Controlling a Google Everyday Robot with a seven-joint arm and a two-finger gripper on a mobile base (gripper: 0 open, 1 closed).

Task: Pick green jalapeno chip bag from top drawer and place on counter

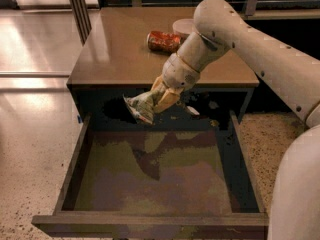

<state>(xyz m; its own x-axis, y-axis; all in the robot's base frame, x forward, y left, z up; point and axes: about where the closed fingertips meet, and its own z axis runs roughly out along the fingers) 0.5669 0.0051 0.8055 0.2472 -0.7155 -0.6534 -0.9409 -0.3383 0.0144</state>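
Note:
My gripper (156, 102) is shut on the green jalapeno chip bag (140, 106), a small crinkly olive-green bag with pale patches. It holds the bag in the air above the back of the open top drawer (150, 179), just below the front edge of the counter (115, 49). The drawer floor is olive-tinted and bare. My pale arm reaches down from the upper right across the counter and hides part of it.
A crushed red can (163, 40) lies on the counter towards the back. A white bowl (183, 26) stands beside it, partly hidden by my arm. Pale speckled floor (30, 149) lies on both sides of the cabinet.

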